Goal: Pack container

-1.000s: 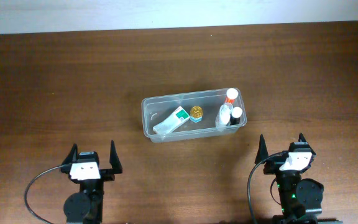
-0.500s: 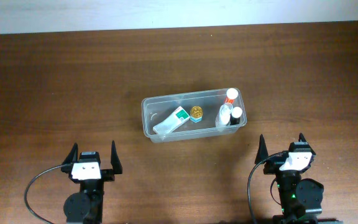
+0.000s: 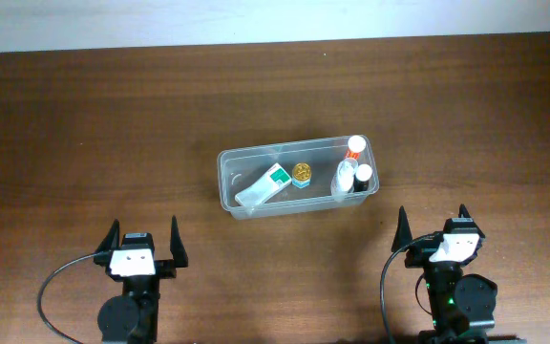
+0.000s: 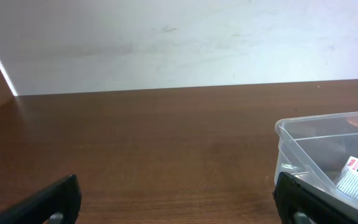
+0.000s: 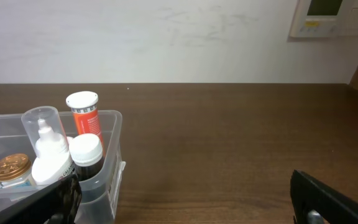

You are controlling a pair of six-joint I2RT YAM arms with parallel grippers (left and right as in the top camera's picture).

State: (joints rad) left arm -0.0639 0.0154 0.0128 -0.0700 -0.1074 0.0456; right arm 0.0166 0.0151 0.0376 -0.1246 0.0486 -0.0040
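The clear plastic container (image 3: 229,177) sits at the table's middle. Inside lie a white and green box (image 3: 264,184), a gold-lidded jar (image 3: 302,173), and at its right end an orange bottle (image 3: 354,146), a clear-capped white bottle (image 3: 344,178) and a dark white-capped bottle (image 3: 362,177). The container's corner shows in the left wrist view (image 4: 303,134) and its right end in the right wrist view (image 5: 107,134). My left gripper (image 3: 144,237) is open and empty, near the front edge. My right gripper (image 3: 433,224) is open and empty, in front of the container's right end.
A white wall runs behind the table's far edge (image 4: 166,87). A wall thermostat (image 5: 328,15) hangs at the upper right in the right wrist view.
Nothing has moved.
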